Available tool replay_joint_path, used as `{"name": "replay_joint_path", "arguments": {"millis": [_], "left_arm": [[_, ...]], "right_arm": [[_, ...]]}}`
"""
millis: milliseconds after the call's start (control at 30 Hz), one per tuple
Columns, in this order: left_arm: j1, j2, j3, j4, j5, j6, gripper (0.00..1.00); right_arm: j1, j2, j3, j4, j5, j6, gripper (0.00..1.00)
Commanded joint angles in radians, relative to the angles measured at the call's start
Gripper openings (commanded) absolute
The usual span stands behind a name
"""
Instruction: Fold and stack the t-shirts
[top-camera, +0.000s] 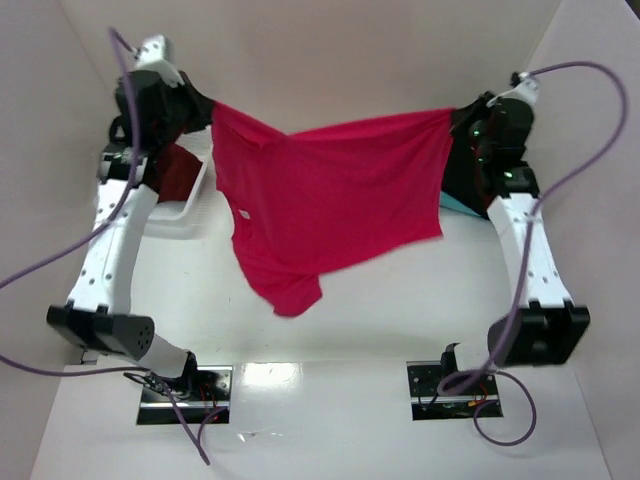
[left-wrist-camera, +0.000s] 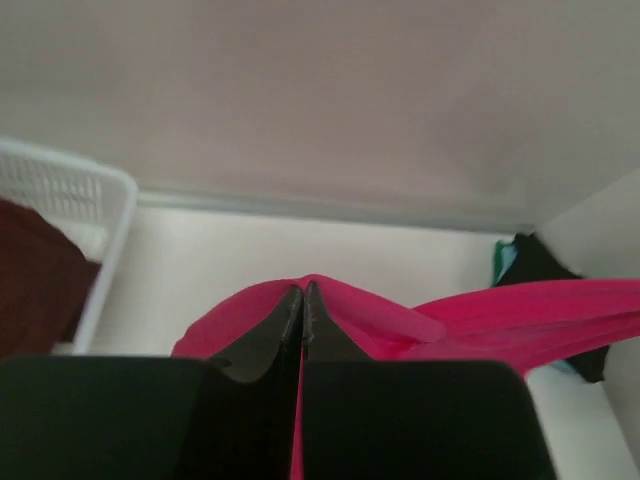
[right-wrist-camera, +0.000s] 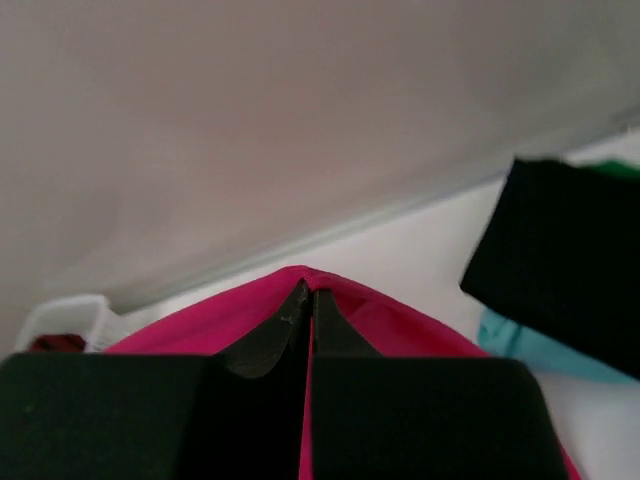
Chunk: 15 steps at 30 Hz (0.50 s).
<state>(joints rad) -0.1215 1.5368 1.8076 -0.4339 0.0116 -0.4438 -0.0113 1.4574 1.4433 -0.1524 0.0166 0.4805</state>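
Left pincer (left-wrist-camera: 303, 292) and right pincer (right-wrist-camera: 306, 292) are both clamping the crimson-pink t-shirt (top-camera: 330, 190), holding it stretched in the air over the tabletop (top-camera: 400, 320). One side's sagging low, so I'm guessing it's risking bunching or catching the white basket (top-camera: 190, 218).

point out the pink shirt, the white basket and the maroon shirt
pink shirt (top-camera: 330, 190), top view, middle of the hanging cloth
white basket (left-wrist-camera: 60, 190), left wrist view, its lattice wall
maroon shirt (left-wrist-camera: 35, 275), left wrist view, the bulk lying in the basket
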Motion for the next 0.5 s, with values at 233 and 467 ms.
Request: {"name": "replay_joint_path", "arguments": {"millis": [233,467], "left_arm": [[-0.001,-0.514,0.199,-0.111,-0.108,0.040,0.00],[-0.001,-0.834,0.202,-0.143,-0.140,0.007,0.00]], "right_arm": [[-0.022,-0.598,0.031,-0.119,-0.110,0.001,0.00],[-0.022,-0.920,0.049,-0.297,-0.104,-0.019,0.00]]}}
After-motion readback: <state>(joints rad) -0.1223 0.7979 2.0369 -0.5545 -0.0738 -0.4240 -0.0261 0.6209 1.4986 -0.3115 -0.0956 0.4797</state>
